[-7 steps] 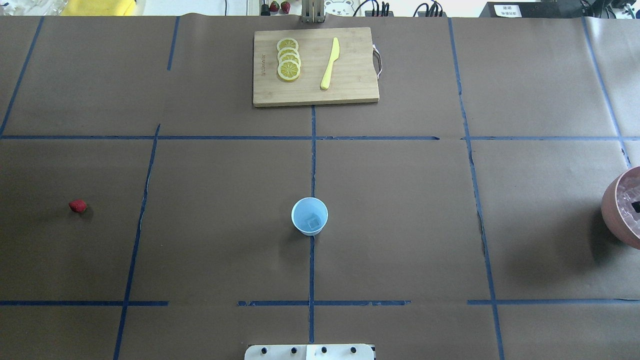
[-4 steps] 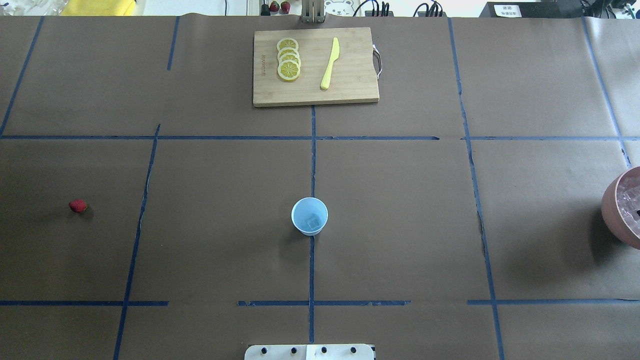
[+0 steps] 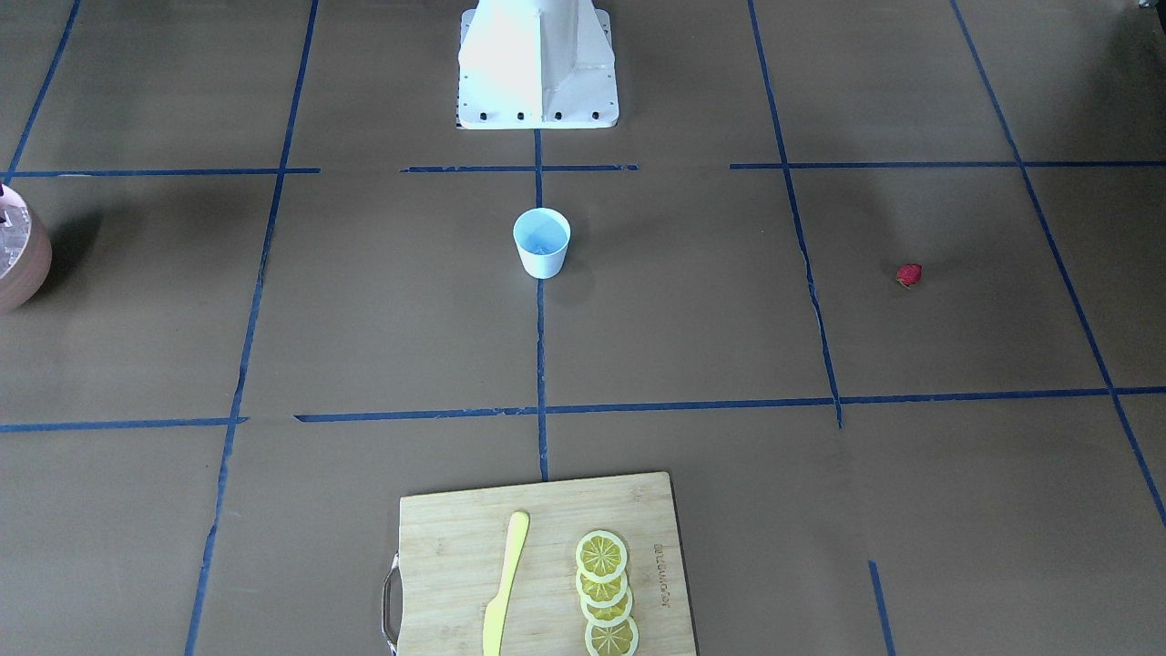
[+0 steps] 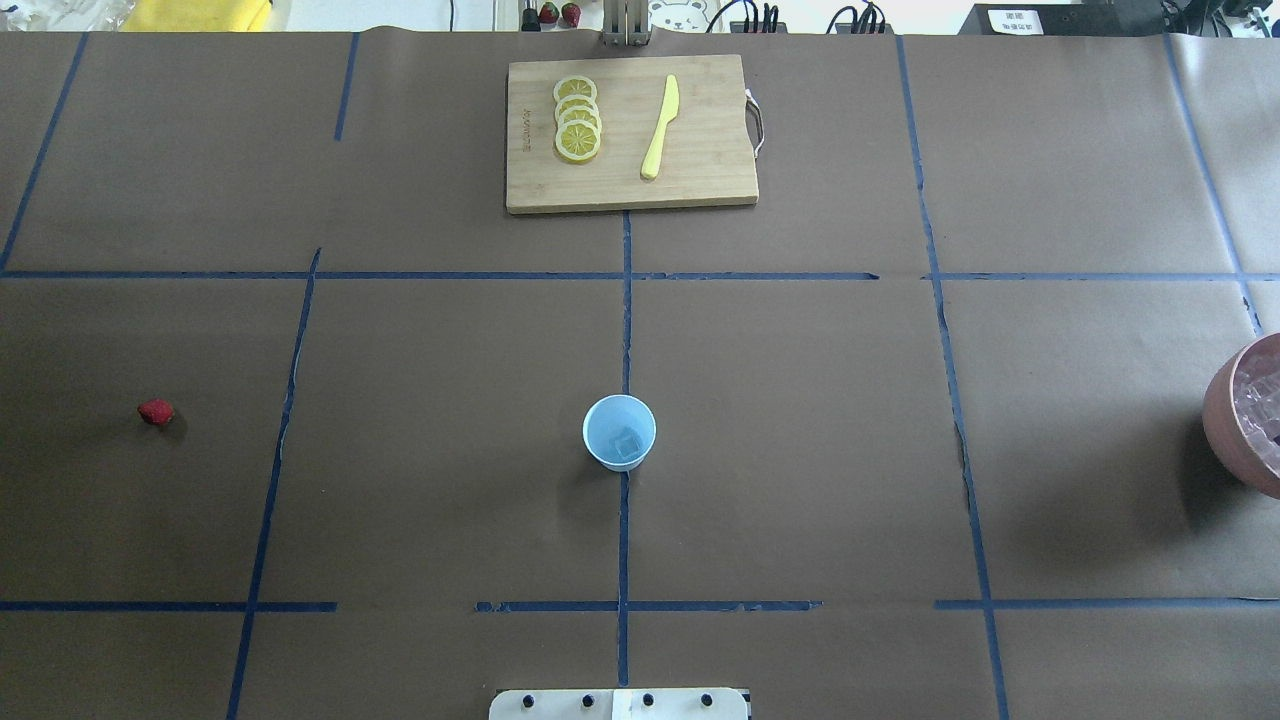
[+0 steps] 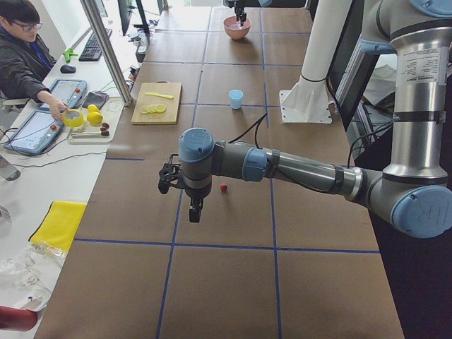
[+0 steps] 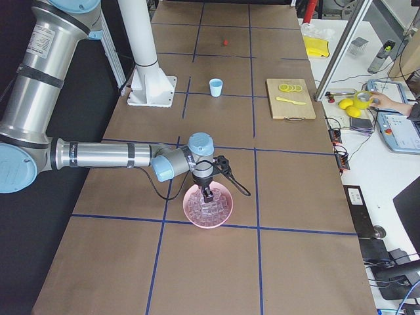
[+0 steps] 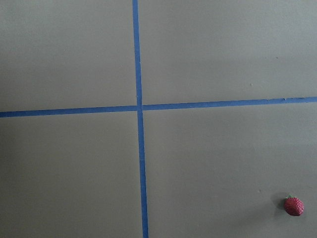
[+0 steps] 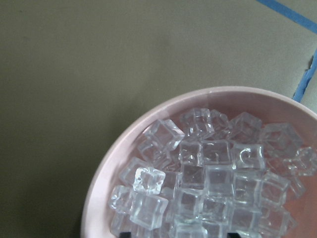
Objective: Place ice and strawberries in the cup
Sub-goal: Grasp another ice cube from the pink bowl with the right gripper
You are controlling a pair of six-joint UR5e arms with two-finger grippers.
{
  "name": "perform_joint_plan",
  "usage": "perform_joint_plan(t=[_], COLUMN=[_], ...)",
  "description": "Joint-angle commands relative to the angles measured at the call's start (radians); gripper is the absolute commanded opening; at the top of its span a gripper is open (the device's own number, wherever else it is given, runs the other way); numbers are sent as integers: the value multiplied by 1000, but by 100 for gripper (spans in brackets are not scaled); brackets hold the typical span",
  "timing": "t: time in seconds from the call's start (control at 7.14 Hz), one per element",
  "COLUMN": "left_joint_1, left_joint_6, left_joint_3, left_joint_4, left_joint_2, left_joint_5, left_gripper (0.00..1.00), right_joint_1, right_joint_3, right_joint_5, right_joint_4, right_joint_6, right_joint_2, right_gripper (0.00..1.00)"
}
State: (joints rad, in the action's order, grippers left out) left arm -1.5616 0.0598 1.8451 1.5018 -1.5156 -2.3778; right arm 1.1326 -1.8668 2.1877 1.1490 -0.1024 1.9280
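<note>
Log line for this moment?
cup: one ice cube inside | strawberry: on table | right gripper: over bowl | left gripper: above table

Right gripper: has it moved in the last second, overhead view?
Yes. The right gripper showed as a dark tip over the bowl; it has since come down a little toward the ice.

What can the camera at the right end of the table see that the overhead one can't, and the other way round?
Only the right-end view: the right arm, its gripper over the whole pink bowl, and a person's hand. Only overhead: an ice cube inside the cup. Both: the strawberry, cutting board, lemon slices and knife.
</note>
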Motion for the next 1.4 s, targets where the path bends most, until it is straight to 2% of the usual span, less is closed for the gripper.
perform_joint_plan(t=[0.0, 1.26], left_joint_1=[0, 0], left_joint_6=[0, 2], left_joint_3=[0, 14], left_joint_4=[0, -2], left_joint_2=[0, 0], left_joint_5=[0, 0], left_gripper=[100, 100], right_joint_1=[-16, -20], right_joint_3=[3, 44], right_joint_5=[-2, -23], right_joint_4=[0, 0], right_joint_6=[3, 13], right_joint_2=[-4, -3], right_gripper=[65, 63])
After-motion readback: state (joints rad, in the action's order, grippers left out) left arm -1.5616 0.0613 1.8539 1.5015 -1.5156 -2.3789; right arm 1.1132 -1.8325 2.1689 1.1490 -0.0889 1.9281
